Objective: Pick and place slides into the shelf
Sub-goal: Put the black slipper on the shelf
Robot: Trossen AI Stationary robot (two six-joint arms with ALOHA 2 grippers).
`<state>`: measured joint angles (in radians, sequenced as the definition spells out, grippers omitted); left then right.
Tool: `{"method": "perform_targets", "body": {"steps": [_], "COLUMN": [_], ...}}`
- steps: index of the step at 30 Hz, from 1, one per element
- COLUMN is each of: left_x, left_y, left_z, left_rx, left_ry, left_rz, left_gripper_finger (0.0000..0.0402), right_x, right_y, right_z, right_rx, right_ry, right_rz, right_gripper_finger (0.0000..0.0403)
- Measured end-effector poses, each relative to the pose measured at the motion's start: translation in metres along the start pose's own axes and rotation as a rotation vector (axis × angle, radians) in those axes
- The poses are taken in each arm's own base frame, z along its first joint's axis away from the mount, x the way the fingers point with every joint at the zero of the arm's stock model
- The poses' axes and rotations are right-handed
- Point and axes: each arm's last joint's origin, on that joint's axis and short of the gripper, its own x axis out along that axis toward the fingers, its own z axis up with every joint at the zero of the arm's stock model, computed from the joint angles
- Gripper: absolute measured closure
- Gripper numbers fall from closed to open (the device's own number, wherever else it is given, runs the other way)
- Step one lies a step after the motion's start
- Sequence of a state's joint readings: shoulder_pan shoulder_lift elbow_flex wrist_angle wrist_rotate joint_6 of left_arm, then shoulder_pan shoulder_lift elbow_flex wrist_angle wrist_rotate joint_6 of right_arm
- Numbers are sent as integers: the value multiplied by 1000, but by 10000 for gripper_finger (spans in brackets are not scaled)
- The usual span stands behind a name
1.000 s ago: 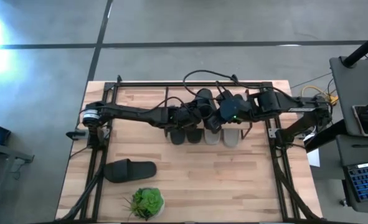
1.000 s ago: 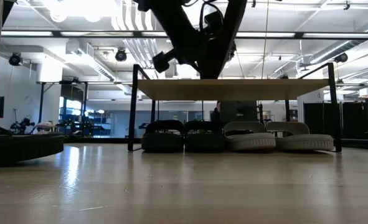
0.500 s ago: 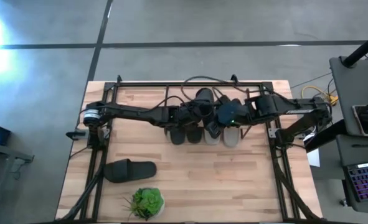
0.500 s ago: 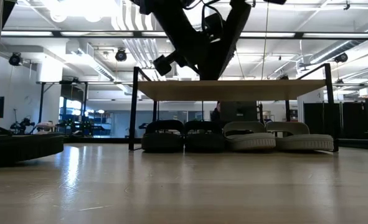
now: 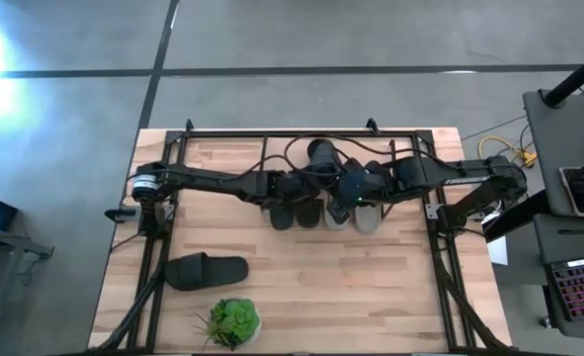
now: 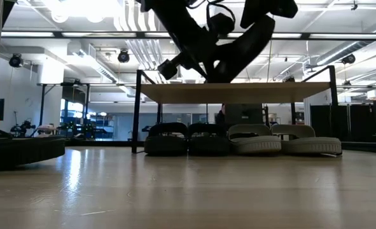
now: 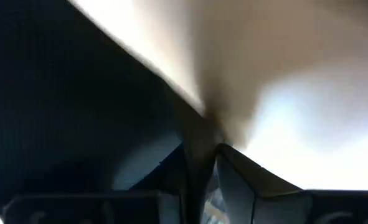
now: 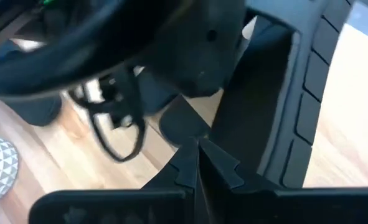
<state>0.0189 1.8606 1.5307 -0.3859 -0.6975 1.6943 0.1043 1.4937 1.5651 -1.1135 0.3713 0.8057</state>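
The shelf's wooden top board [image 6: 238,92] stands on thin black legs at the table's far side. Under it, two charcoal slides [image 6: 186,144] and two light grey slides [image 6: 277,144] rest side by side on the table. One black slide [image 5: 208,269] lies on the table at the near left. Another black slide [image 5: 321,153] is on top of the shelf between the two grippers; its ribbed sole [image 8: 305,93] shows in the right wrist view. My left gripper [image 5: 306,183] is slightly open at this slide. My right gripper [image 5: 349,193] is shut, right beside it. My left gripper's slightly open fingers [image 7: 196,162] are at the edge of the black slide's dark body [image 7: 78,112], coming level from the table's left; which part they have is hidden by the slide itself. My right gripper's shut fingertips [image 8: 187,158] lie against or just short of the slide; I cannot tell which.
A small green plant in a white pot [image 5: 234,321] stands at the table's near edge, close to the loose black slide. Cables [image 5: 306,138] loop over the shelf's far side. The table's near right part [image 5: 371,287] is bare wood.
My right gripper has gone down, closer to the black slide on the shelf, and its arm has tipped flatter. The slides under the shelf have stayed where they were.
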Motion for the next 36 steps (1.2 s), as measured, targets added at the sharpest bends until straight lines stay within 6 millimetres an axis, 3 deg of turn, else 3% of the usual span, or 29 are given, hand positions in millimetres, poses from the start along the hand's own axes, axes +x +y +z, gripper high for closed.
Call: {"method": "perform_targets", "body": {"steps": [6,12,19,24,28,33,36], "left_x": [-2,-4,-14,-29,-42,-41,-43], "left_y": [-1,4,8,17,24,17,6], "left_z": [5,7,8,8,4,6,6], "left_rx": [-82,-109,-228,-329,-372,-444,-499], "left_ry": [-103,-126,-269,-285,-286,-293,-280], "left_rz": [-7,35,58,126,169,97,19], "left_gripper_finger": [351,351,351,351,351,351,351], "right_x": [7,3,4,9,10,15,8], "right_y": [-1,-2,-7,-29,-39,-50,-55], "right_z": [-4,-3,-9,-17,-13,-10,-7], "right_rx": [-8,-5,15,123,176,180,181], "right_ry": [1,-43,-62,-47,-115,-120,-129], "right_rz": [-24,29,69,-10,64,42,50], "right_gripper_finger": [394,394,394,394,394,394,394]}}
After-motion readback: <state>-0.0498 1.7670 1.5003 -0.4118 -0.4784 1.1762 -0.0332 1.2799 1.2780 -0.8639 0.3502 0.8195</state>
